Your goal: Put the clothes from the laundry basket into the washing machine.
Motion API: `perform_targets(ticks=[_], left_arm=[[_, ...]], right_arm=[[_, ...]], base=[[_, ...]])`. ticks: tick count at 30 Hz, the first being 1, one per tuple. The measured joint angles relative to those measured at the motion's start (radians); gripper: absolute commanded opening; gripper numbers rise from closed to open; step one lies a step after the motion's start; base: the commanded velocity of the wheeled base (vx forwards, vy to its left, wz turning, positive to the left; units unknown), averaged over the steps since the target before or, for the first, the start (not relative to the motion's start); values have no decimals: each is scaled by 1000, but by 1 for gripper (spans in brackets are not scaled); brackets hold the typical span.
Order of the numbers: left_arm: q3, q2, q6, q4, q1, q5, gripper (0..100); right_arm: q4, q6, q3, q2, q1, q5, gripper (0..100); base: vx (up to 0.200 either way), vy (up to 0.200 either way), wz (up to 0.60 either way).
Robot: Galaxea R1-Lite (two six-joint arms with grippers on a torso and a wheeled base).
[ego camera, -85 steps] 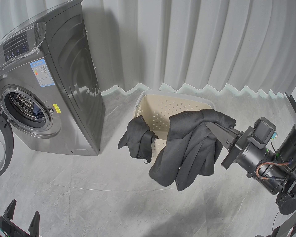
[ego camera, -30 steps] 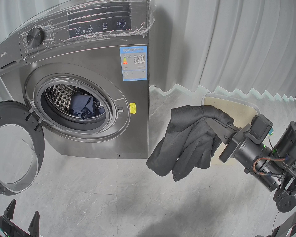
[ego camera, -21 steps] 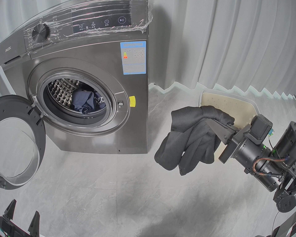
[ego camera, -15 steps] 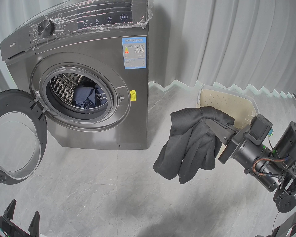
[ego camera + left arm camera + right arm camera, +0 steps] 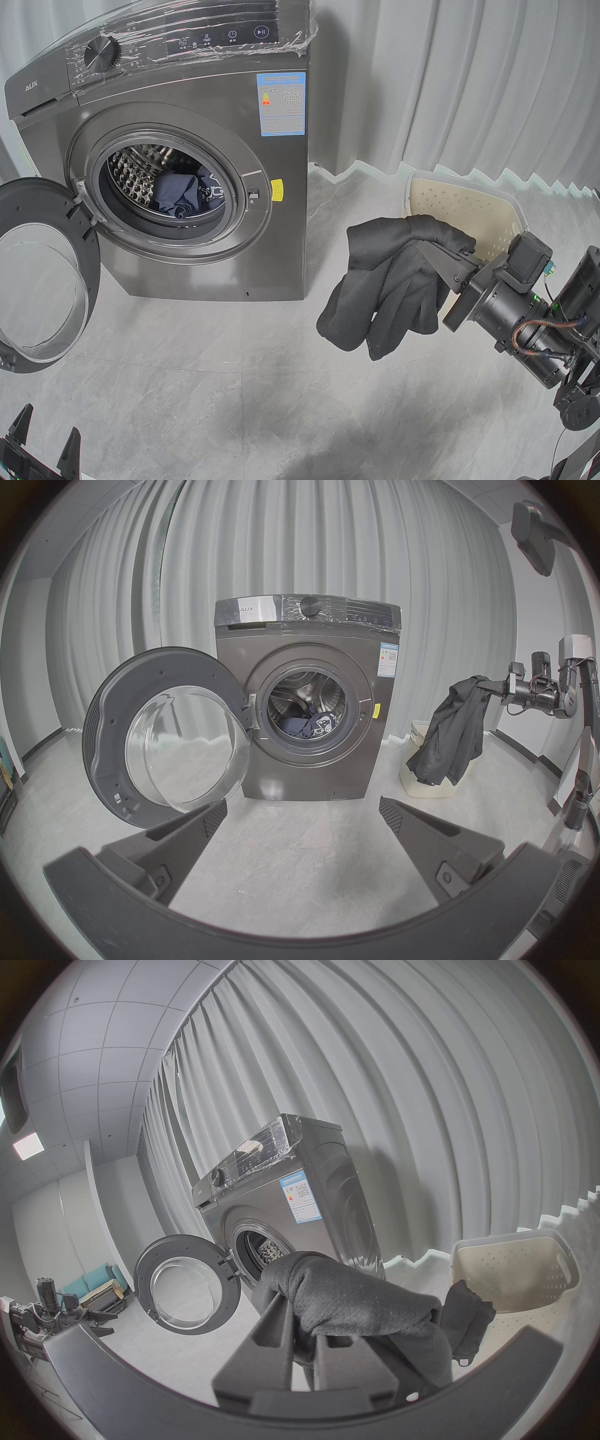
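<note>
1. While the left claw (image 5: pixel 49 431) hangs low at the near left over the grey floor (image 5: pixel 219 375), its two fingers stand spread wide apart with nothing between them; the left wrist view shows the same released claw (image 5: pixel 301 804).
2. To the right and a little farther out, the right claw (image 5: pixel 437 253) is clenched on the upper fold of a black garment (image 5: pixel 387 281). The cloth hangs free in the air, its lower ends clear of the floor. In the right wrist view the fabric (image 5: pixel 350 1300) bunches over the claw (image 5: pixel 306 1335).
3. Just behind the hanging garment stands the cream laundry basket (image 5: pixel 465 206), on the floor beside the washing machine's right side. In the right wrist view a second dark garment (image 5: pixel 465 1319) drapes over the basket's rim (image 5: pixel 512 1272).
4. Farther left stands the grey washing machine (image 5: pixel 187 94), well apart from the held garment. Its round door (image 5: pixel 44 275) is swung fully open to the left, and dark blue clothes (image 5: pixel 181 194) lie inside the drum.
5. Behind everything hangs a pale pleated curtain (image 5: pixel 469 81).
</note>
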Motion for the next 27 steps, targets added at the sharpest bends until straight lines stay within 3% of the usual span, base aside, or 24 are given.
perform_targets(ticks=[25,27], left_arm=[[0,1,0,0,0,0,100],[0,1,0,-1,0,0,100]], right_arm=[[-3,0,0,4,0,0,0],[-3,0,0,5,0,0,0]], base=[[0,200,0],[0,0,0]])
